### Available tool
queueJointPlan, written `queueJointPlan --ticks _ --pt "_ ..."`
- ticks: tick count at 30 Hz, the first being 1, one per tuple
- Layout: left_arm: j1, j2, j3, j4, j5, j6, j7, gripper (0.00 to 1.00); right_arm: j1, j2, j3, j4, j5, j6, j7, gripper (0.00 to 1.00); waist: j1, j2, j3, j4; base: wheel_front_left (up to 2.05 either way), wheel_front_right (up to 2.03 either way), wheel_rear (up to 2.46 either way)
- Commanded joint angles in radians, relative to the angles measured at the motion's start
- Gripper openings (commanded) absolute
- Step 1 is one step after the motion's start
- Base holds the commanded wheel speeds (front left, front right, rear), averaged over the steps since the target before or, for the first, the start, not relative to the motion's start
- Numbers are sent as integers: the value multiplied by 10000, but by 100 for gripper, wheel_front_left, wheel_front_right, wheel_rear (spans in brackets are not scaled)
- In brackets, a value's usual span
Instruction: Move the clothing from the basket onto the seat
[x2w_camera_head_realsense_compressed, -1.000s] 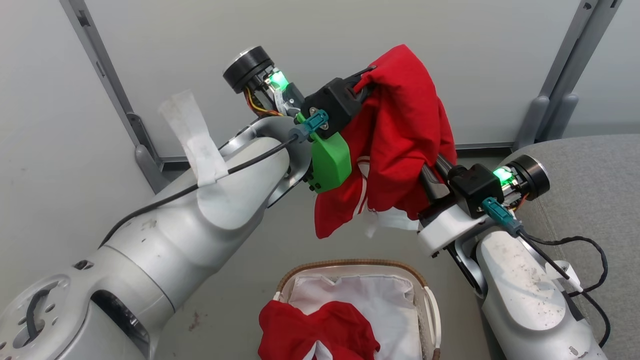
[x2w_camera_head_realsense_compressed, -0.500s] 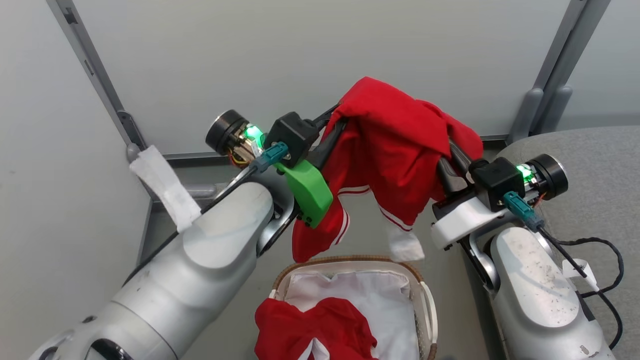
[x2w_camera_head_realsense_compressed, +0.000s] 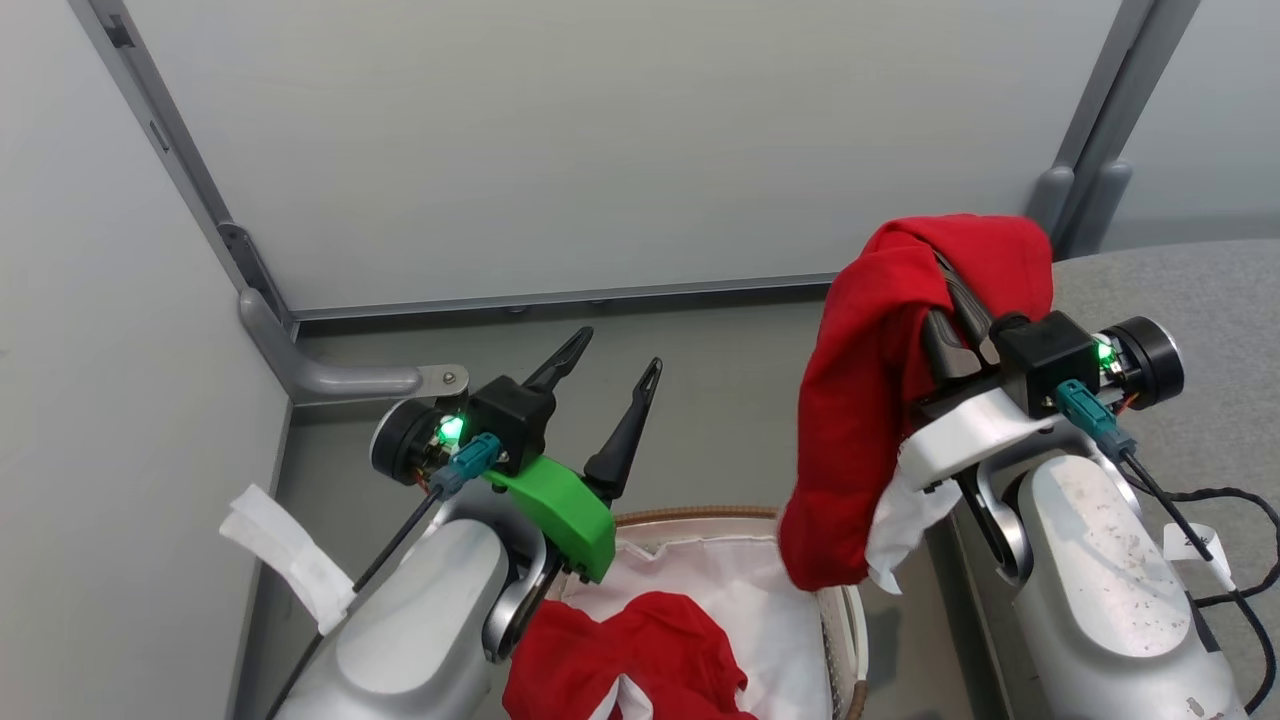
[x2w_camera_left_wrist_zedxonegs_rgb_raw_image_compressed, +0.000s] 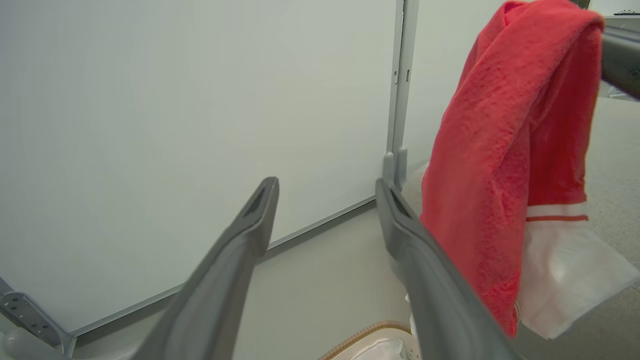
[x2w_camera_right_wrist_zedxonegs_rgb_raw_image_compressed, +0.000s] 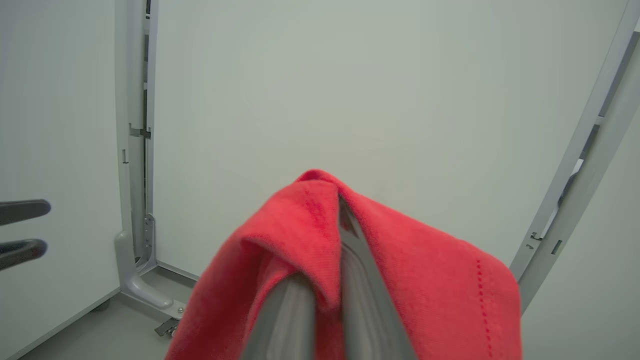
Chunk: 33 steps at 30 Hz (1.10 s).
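Observation:
A red garment (x2w_camera_head_realsense_compressed: 860, 400) with white trim hangs from my right gripper (x2w_camera_head_realsense_compressed: 940, 270), which is shut on it, the cloth draped over the fingertips. It dangles between the basket's right rim and the left edge of the grey seat (x2w_camera_head_realsense_compressed: 1180, 290). The right wrist view shows the red garment (x2w_camera_right_wrist_zedxonegs_rgb_raw_image_compressed: 400, 275) folded over my closed fingers (x2w_camera_right_wrist_zedxonegs_rgb_raw_image_compressed: 355, 260). My left gripper (x2w_camera_head_realsense_compressed: 620, 352) stands open and empty above the basket's (x2w_camera_head_realsense_compressed: 700, 517) far left rim. The left wrist view has the hanging red garment (x2w_camera_left_wrist_zedxonegs_rgb_raw_image_compressed: 500, 150) to the right of that gripper (x2w_camera_left_wrist_zedxonegs_rgb_raw_image_compressed: 326, 185). A second red garment (x2w_camera_head_realsense_compressed: 620, 660) lies in the basket.
A white cloth (x2w_camera_head_realsense_compressed: 740, 590) lines the basket under the red garment. Pale wall panels stand close behind, with grey metal posts and a curved floor bracket (x2w_camera_head_realsense_compressed: 330, 375) at the left. A black cable (x2w_camera_head_realsense_compressed: 1230, 540) loops beside my right forearm over the seat.
My left gripper has let go of the red garment, opened and dropped low to the left. The right gripper has carried the garment rightward to the seat's edge. The head camera has shifted too.

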Motion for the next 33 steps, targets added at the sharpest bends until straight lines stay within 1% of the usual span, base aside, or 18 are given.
queueJointPlan --ticks 1,9,15,19,24,33 --pt "380 -60 283 -56 77 -64 -8 100 180 -39 -80 -60 -4 -10 -53 0 0 0 11 -47 0 0 0" --pt "1663 -307 1298 -247 614 -207 -8 100 429 -39 -379 -96 33 -10 -53 0 0 0 39 -186 0 0 0" --pt "2204 -472 1746 -357 1063 -315 -8 100 533 -41 -532 -73 32 -10 -53 0 0 0 21 -288 0 0 0" --pt "2396 -603 1944 -442 1224 -353 -9 100 427 -45 -757 -28 -86 -12 -53 0 0 0 32 -496 0 0 0" --pt "2596 -675 2129 -574 1353 -408 -7 100 230 -44 -1094 -50 -284 -12 -53 0 0 0 119 -1035 0 0 0" --pt "2758 -741 2296 -749 1452 -431 -9 100 174 -39 -1501 -99 -721 -12 -53 0 0 0 485 -2608 0 0 0"
